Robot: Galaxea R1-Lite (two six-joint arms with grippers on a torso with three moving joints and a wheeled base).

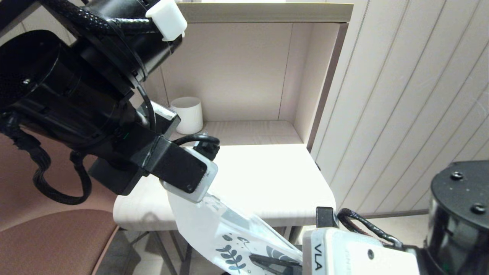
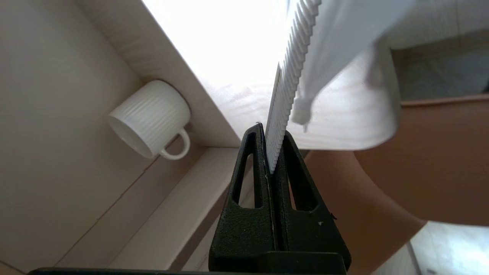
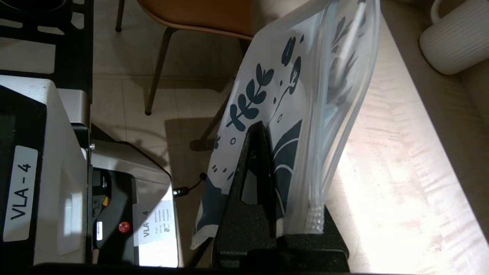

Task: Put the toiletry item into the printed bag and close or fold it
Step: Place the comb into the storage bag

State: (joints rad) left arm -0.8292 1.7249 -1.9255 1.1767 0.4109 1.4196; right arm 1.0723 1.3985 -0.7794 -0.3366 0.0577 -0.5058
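1. Left wrist view: left pincer (image 2: 276, 152) clamped on white comb (image 2: 290, 76); thin, light, stiff, best held by its spine.
2. Right pincer (image 3: 263, 160) clamped on printed bag (image 3: 290, 114); soft, probably slippery, held off the bench (image 1: 267, 179) edge.

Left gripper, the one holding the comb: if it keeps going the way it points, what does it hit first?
Most likely the printed bag. The left gripper, jaws shut on the comb, points along the comb toward the bag's white edge; depth there is unclear. The mug lies off to one side.

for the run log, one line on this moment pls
left gripper shut on comb | right gripper shut on printed bag | comb at bag
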